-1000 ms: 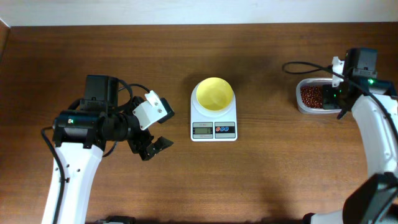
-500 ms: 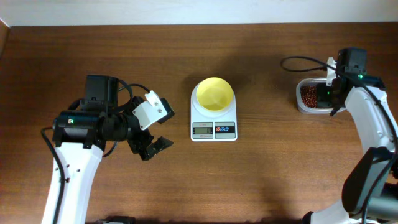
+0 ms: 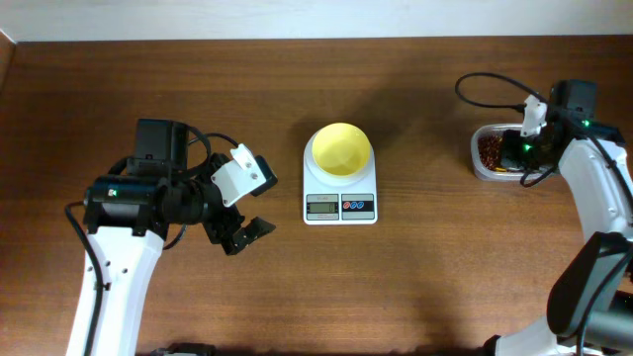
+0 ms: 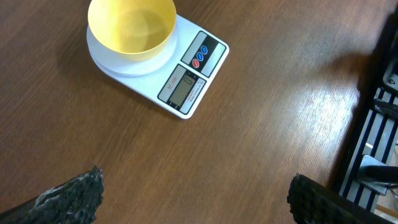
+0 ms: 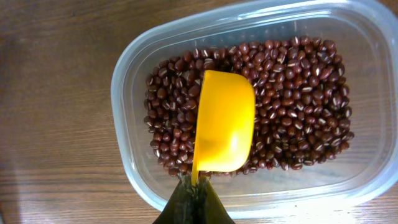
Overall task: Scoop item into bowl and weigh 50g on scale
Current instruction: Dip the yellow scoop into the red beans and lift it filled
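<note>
The pale yellow bowl stands empty on the white scale at the table's middle; both also show in the left wrist view, bowl on scale. Dark red-brown beans fill a clear plastic tub at the right. My right gripper is shut on the handle of a yellow scoop, whose cup lies turned over on the beans. My left gripper is open and empty, hovering left of the scale.
A black cable loops behind the tub. A dark metal rack stands at the right edge of the left wrist view. Bare wooden table lies around the scale.
My right arm has shifted a little to the left over the tub, now covering more of the beans. The left arm has not moved.
</note>
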Controlling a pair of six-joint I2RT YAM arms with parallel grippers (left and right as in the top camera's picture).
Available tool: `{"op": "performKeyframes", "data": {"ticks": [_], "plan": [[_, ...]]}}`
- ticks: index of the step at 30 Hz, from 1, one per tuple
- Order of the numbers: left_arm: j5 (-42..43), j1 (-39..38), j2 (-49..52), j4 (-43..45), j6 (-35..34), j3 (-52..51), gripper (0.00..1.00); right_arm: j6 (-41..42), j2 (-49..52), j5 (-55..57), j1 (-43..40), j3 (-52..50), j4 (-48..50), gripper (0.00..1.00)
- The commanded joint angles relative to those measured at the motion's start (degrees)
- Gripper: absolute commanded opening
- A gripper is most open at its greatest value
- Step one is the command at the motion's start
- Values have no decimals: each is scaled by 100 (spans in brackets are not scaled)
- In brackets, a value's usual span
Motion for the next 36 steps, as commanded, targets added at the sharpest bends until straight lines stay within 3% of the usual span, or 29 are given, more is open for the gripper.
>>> {"op": "performKeyframes", "data": {"ticks": [1, 14, 21, 36], "plan": [[22, 15, -92, 7, 111, 79, 99, 417, 63, -551, -223, 107, -83, 4], [22, 15, -92, 7, 111, 79, 99, 820, 103, -1224, -715, -90, -48, 4], [22, 15, -92, 7, 111, 79, 99, 820, 669, -1838, -713, -90, 0, 4], [22, 15, -92, 7, 111, 79, 99, 822, 868, -1884, -752, -90, -190, 4]]}}
